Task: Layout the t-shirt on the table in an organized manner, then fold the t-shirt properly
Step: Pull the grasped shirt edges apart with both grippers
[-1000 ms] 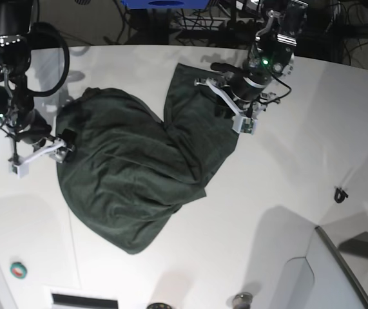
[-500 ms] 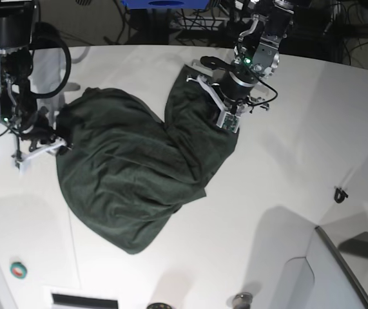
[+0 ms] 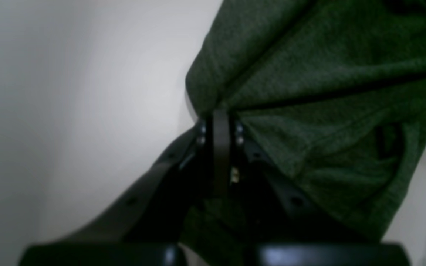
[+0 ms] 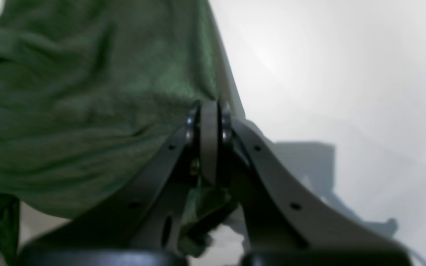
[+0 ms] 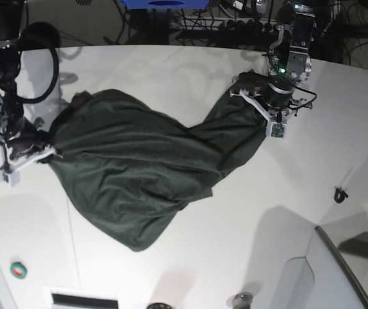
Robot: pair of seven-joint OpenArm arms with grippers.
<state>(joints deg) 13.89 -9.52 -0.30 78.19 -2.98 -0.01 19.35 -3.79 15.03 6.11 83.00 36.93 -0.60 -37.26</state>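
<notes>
On the table [image 5: 171, 270], the left gripper [image 5: 267, 114] and right gripper [image 5: 38, 151] each clamp an edge of the t-shirt [image 5: 138, 167].

The t-shirt [image 5: 132, 174] was plain dark green, unprinted, shading darker in its folds. The table [image 5: 248, 212] beneath was smooth white. At the lower left of the base view sat a small green and red round object [image 5: 19, 270].

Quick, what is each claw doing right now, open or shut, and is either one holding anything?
Left claw: shut on the t-shirt.
Right claw: shut on the t-shirt, at its other end.
</notes>
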